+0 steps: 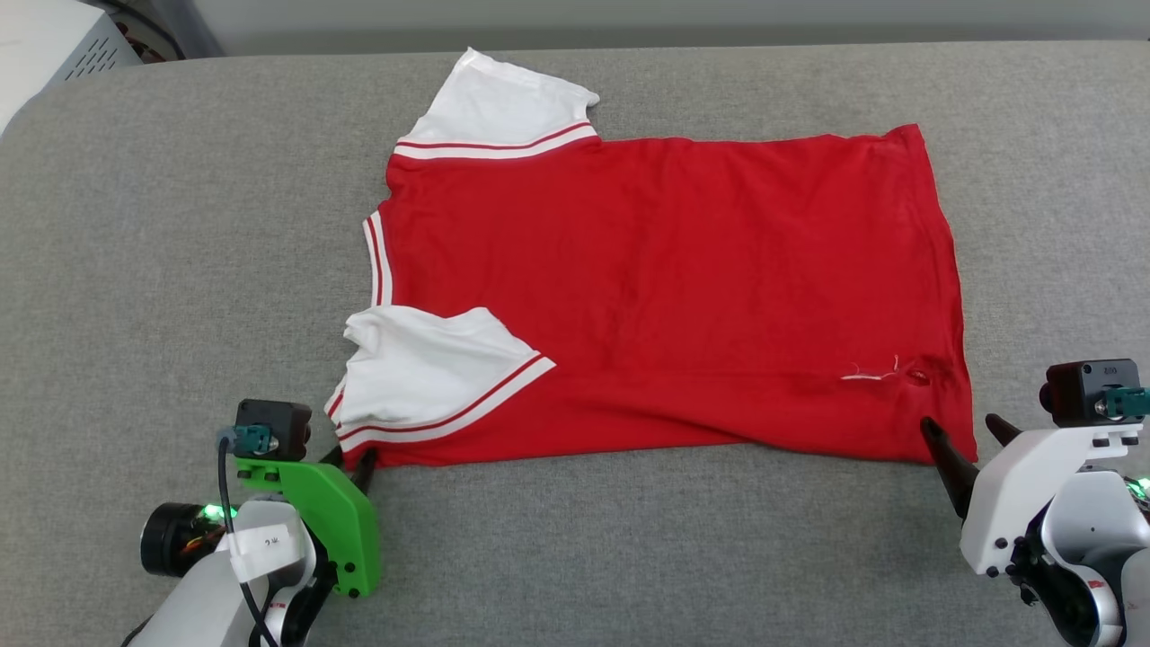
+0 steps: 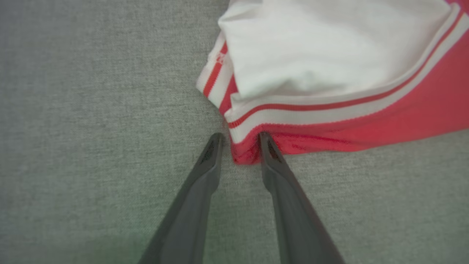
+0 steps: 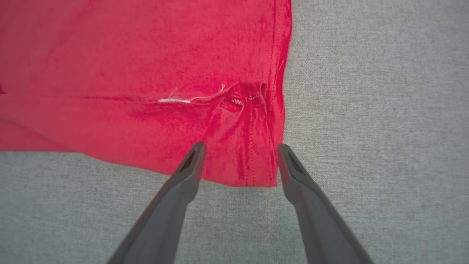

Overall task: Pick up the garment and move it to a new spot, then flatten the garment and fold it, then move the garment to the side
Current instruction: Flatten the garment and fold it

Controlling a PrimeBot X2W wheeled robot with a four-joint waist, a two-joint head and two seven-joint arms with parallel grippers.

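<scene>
The garment [image 1: 665,288] lies flat on the tabletop [image 1: 135,225], long axis nine-to-three. Your left claw [image 2: 240,135] straddles its seven-o'clock corner, your right claw [image 3: 240,145] its five-o'clock corner. Both stand parted, gripping nothing yet.

Garment [image 1: 674,270]: red jersey tee, plain red side up, spread near-flat on grey fabric surface [image 1: 135,270]. Neck end to my left, hem to my right. Far white sleeve lies out flat; near white sleeve folded onto red body. Striped trim on both. Small hole with loose white thread by my-side hem corner.
</scene>
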